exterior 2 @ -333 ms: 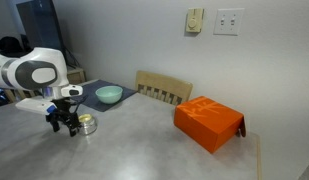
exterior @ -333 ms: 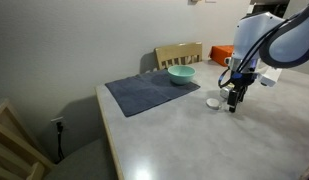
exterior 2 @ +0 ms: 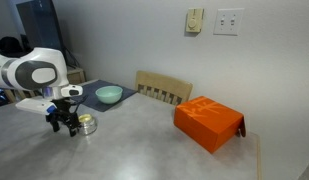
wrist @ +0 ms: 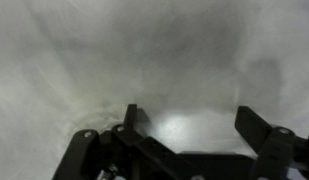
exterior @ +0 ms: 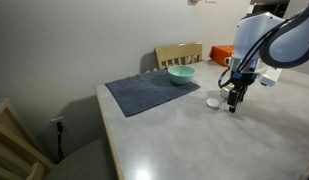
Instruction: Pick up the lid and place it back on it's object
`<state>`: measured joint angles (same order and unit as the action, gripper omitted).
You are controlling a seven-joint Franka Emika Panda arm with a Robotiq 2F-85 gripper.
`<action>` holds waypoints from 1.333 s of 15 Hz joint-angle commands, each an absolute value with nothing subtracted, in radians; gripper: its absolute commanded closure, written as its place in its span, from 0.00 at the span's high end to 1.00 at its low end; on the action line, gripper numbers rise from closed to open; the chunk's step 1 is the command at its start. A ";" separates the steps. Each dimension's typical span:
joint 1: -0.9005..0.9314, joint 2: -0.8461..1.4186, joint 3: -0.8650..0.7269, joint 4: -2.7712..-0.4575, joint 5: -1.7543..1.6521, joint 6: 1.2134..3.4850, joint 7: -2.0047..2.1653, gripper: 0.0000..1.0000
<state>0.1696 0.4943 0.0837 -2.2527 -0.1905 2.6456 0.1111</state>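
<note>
Gripper [exterior: 234, 104] just beside lid [exterior: 212, 101]

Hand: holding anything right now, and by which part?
Nothing held. In the wrist view the hand is open with only bare table between its fingers; the small round object sits beside it, ungrasped.

Exterior views were soft, evenly lit. Sheen lay on table [exterior: 154, 150]. Wrist view was dim, blurred; bright patch between dark fingers [wrist: 256, 125].
</note>
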 commanded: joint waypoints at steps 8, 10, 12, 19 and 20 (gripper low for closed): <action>0.345 0.400 0.000 -2.369 -0.325 2.728 0.264 1.00; 0.301 0.422 0.022 -2.348 -0.283 2.718 0.222 1.00; 0.191 0.491 0.069 -2.256 -0.192 2.652 0.108 1.00; 0.283 0.464 0.043 -2.298 -0.238 2.683 0.192 1.00; 0.286 0.461 0.042 -2.301 -0.239 2.684 0.194 1.00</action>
<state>0.2812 0.4608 0.0456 -2.3016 -0.2447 2.6849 0.1987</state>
